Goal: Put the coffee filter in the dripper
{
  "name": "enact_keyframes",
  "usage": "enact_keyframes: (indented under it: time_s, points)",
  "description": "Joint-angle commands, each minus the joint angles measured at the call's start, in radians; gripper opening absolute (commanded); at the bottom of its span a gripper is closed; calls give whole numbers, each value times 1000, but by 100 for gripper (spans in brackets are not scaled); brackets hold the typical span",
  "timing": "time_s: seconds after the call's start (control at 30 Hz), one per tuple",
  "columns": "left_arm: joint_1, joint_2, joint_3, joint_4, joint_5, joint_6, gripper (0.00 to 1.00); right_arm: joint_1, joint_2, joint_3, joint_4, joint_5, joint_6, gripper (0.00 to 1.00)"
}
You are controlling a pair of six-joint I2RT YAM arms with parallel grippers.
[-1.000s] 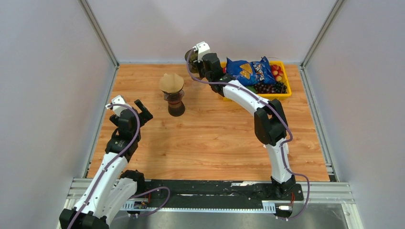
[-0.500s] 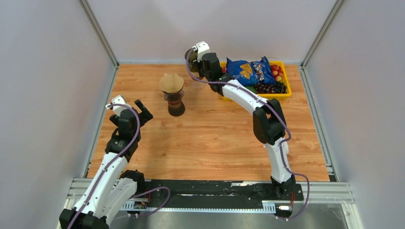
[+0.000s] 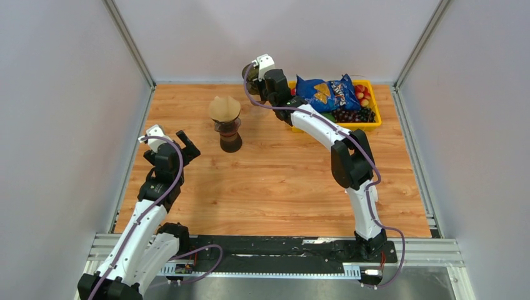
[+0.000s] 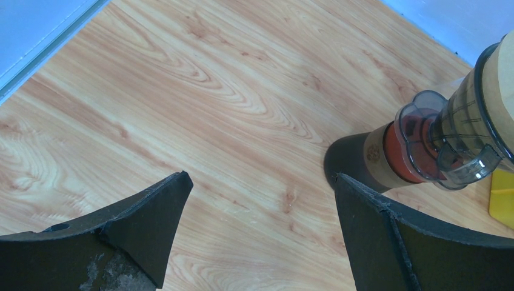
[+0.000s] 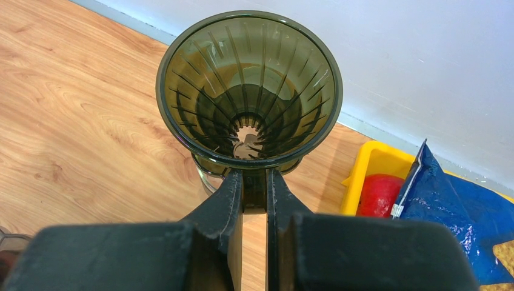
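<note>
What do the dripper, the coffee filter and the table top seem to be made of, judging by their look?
Dripper, gripped by the right claw: probably smoky tinted plastic, maybe glass; it is see-through and glossy, with moulded ribs. Coffee filter: likely unbleached paper; it is a matte brown, thin cone. Table: wood or wood-look laminate; it shows a clear grain pattern and a smooth, flat surface.

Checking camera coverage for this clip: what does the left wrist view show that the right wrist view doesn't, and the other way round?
Only left wrist: the left tool, jaws wide open above bare wood, and the brown filter sitting in a clear cone on a red-collared stand. Only right wrist: the right tool pinched on the handle of an empty smoky dripper, plus a blue chip bag. Both: the wooden table and a corner of the yellow bin.
</note>
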Motion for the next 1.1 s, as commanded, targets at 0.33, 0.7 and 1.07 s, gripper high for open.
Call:
enact_keyframes:
  time_s: [0.33, 0.7, 1.07]
  points:
    - [8, -8, 6, 24, 12, 13, 100, -3, -98, -38, 6, 24, 24, 15]
    - [7, -8, 5, 24, 20, 17, 100, -3, -95, -43, 4, 6, 36, 31]
    - [7, -12, 9, 19, 26, 19, 100, -2, -132, -26, 2, 59, 33, 78]
